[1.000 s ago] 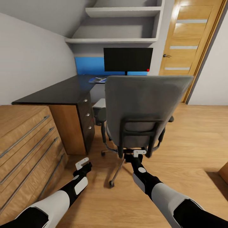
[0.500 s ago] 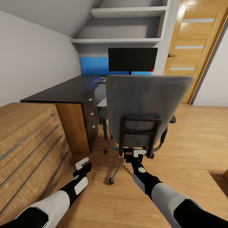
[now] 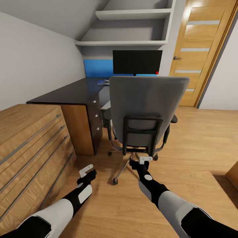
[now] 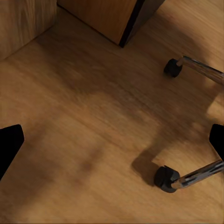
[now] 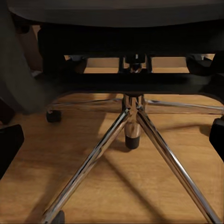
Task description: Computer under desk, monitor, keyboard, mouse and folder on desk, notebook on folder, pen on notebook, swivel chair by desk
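Swivel chair (image 3: 145,109) faces the desk (image 3: 71,92); right pincer (image 3: 142,161) and left pincer (image 3: 86,171) both hang released, empty.

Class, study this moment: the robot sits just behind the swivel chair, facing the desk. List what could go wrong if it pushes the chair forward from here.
1. The right gripper is low, at the chrome base of the swivel chair; a push there may spin or tip it rather than roll it straight.
2. The computer stands just ahead under the desk; the chair could strike it.
3. The chair's tall back hides the desk's near edge, so items there may get bumped unseen.
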`<state>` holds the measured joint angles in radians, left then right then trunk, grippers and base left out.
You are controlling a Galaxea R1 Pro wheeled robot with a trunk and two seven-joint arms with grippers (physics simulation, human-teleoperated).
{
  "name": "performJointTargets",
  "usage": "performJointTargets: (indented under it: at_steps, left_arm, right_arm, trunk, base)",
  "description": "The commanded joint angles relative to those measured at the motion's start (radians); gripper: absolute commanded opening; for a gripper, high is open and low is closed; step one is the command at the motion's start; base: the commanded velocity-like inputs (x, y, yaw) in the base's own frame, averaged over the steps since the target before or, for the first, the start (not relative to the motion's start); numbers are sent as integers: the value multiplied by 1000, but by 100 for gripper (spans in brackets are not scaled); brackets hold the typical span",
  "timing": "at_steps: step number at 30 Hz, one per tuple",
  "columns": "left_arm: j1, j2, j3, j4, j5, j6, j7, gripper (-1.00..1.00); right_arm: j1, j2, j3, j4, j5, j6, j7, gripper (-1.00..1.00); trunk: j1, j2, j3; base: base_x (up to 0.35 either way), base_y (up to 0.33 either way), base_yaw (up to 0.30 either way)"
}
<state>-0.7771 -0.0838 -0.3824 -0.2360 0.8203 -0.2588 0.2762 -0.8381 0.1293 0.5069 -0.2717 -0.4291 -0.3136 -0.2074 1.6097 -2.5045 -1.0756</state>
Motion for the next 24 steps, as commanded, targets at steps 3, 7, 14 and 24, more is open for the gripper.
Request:
performJointTargets:
  at_steps: [3, 7, 14, 24]
  left_arm:
    - [-1, 0, -9, 0, 7, -4, 6, 100]
    - [-1, -1, -9, 0, 7, -4, 6, 100]
    - [-1, -2, -9, 0, 7, -4, 6, 100]
    - [-1, -21, -53, 0, 5, -2, 7, 100]
  right_arm:
    - [-1, 0, 9, 1, -7, -4, -6, 100]
    - [-1, 0, 8, -1, -9, -2, -8, 100]
    - [-1, 1, 7, 0, -8, -2, -9, 100]
    - [-1, 1, 8, 0, -7, -5, -9, 100]
  trunk:
    - [0, 0, -1]
    - [0, 0, -1]
    - [0, 0, -1]
    - [0, 0, -1]
  base:
    - [-12, -5, 0]
    - [-4, -2, 0]
    - [0, -34, 0]
    - [0, -300, 0]
